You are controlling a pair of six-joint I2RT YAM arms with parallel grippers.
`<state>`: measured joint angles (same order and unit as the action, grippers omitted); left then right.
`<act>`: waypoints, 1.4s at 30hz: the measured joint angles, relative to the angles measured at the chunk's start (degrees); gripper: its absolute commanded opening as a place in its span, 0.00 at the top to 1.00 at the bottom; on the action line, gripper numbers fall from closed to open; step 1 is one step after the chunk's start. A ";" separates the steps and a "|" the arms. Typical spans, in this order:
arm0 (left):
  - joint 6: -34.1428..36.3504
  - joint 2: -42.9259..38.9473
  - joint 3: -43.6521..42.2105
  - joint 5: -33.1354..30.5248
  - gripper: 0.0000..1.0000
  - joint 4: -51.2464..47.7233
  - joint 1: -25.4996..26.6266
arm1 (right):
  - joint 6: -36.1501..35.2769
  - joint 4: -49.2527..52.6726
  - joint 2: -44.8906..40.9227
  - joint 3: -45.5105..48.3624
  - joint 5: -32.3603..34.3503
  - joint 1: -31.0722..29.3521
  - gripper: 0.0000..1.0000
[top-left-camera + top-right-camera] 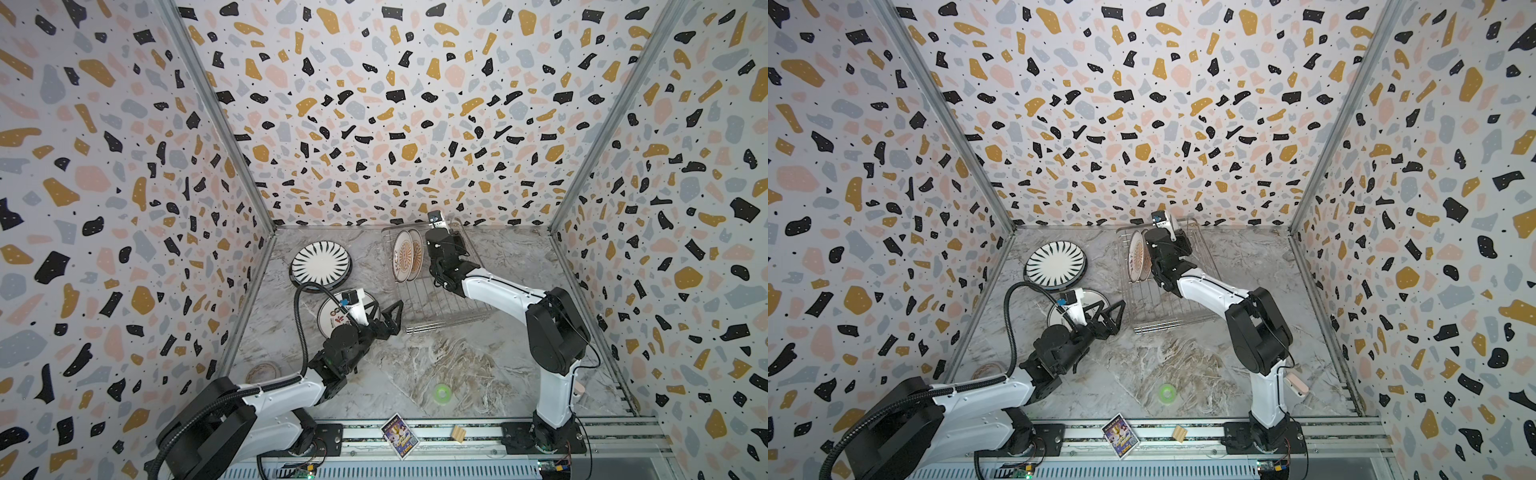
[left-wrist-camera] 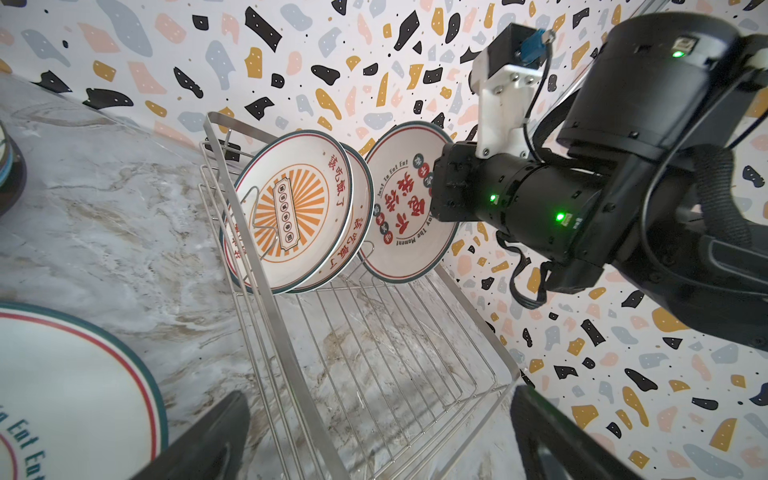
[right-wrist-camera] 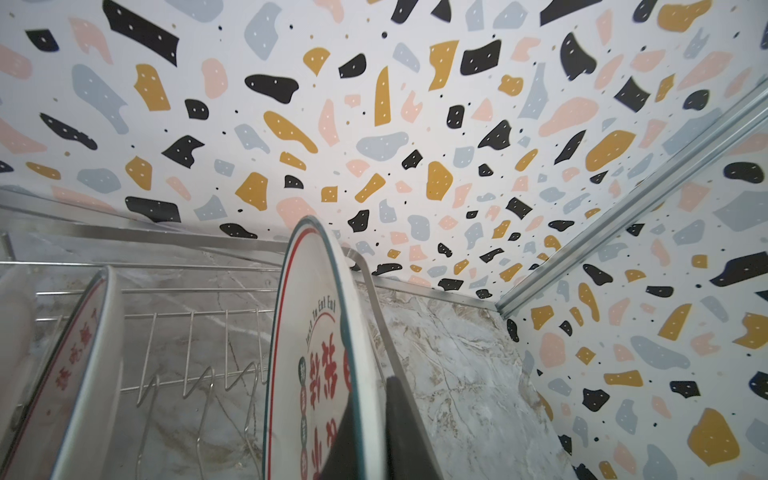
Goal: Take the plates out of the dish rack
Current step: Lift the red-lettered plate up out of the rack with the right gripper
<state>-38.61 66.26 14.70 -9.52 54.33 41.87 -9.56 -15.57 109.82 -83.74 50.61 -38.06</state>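
The silver wire dish rack (image 1: pixel 453 307) (image 1: pixel 1179 316) (image 2: pixel 266 257) stands at the back of the table. Two orange sunburst plates (image 1: pixel 404 255) (image 1: pixel 1137 259) (image 2: pixel 291 208) lean together at its far end. Beside them stands an upright white plate with red characters (image 2: pixel 405 216) (image 3: pixel 307 332); my right gripper (image 3: pixel 370 424) is shut on its rim. In both top views the wrist hides those fingers. My left gripper (image 1: pixel 388 318) (image 1: pixel 1113 318) (image 2: pixel 378 395) hangs open and empty at the rack's near left corner. Under it a dark-rimmed plate (image 1: pixel 332 318) (image 2: pixel 75 395) lies flat.
A stack topped by a black-striped plate (image 1: pixel 321 262) (image 1: pixel 1054 264) lies left of the rack. A small plate (image 1: pixel 262 371) shows behind the left arm. A green ring (image 1: pixel 442 392) lies near the front, with a card (image 1: pixel 399 434) and a wooden block (image 1: pixel 457 435) on the rail.
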 measured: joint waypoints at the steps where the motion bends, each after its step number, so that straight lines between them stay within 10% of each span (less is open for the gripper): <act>1: -0.02 0.11 -0.09 0.07 0.00 0.11 0.00 | -0.39 -0.68 -0.52 0.44 0.39 -0.07 0.95; 23: -1.18 -0.31 -0.11 1.99 0.00 0.37 0.00 | -9.31 -19.28 -20.57 21.18 3.93 -6.49 0.97; 33: 0.00 -1.90 -0.22 6.10 0.00 1.36 0.00 | 3.21 -10.16 -34.03 29.07 -7.93 -5.88 0.98; 42: 0.09 -2.05 -0.74 10.78 0.00 2.32 0.00 | 14.36 -6.75 -45.09 38.25 -32.02 2.43 0.98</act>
<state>-38.52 64.20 13.96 1.26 56.64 41.87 4.80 -22.33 64.73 -45.50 18.59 -35.64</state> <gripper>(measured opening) 0.996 0.106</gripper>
